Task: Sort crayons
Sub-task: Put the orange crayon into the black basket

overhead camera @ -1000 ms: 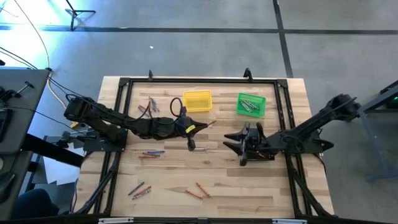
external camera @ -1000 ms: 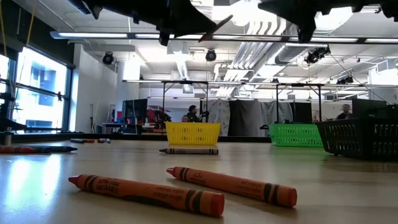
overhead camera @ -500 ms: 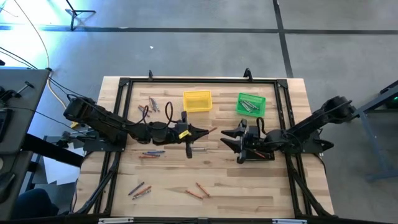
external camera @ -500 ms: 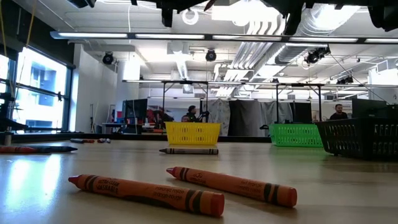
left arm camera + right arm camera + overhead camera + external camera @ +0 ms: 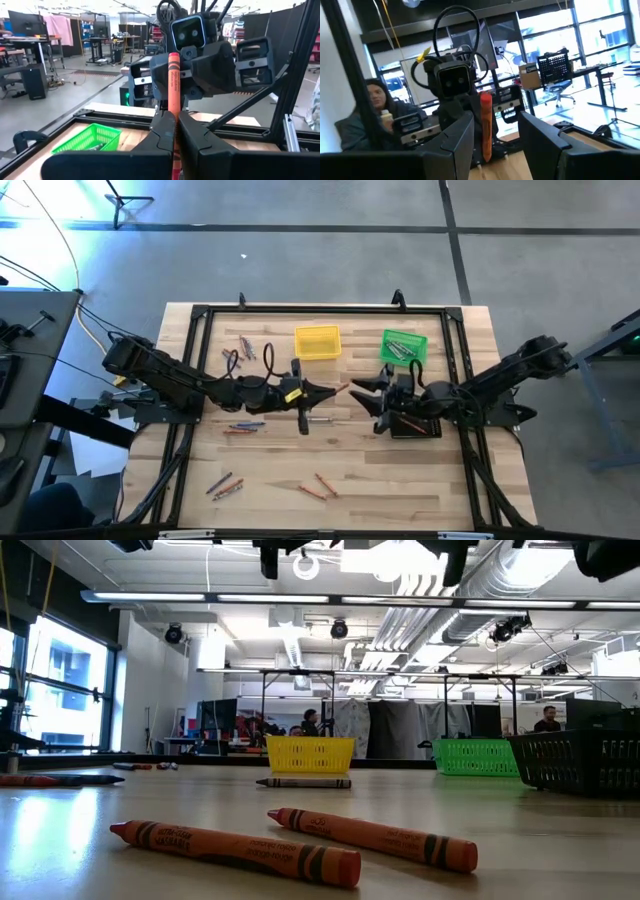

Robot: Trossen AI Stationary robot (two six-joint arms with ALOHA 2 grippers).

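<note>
Above mid-table, my left gripper (image 5: 172,131) pinches an orange-red crayon (image 5: 173,90) level, presenting it for a handover; my right gripper (image 5: 495,132) faces it, fingers spread wide either side, ready to receive. Other crayons (image 5: 318,485) lie scattered on the table.

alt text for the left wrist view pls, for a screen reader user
The left claw is shut on an orange-red crayon held level between its dark fingers, with the right arm's open claw facing it close ahead. A green bin sits on the wooden table to one side, with a workshop room beyond.
</note>
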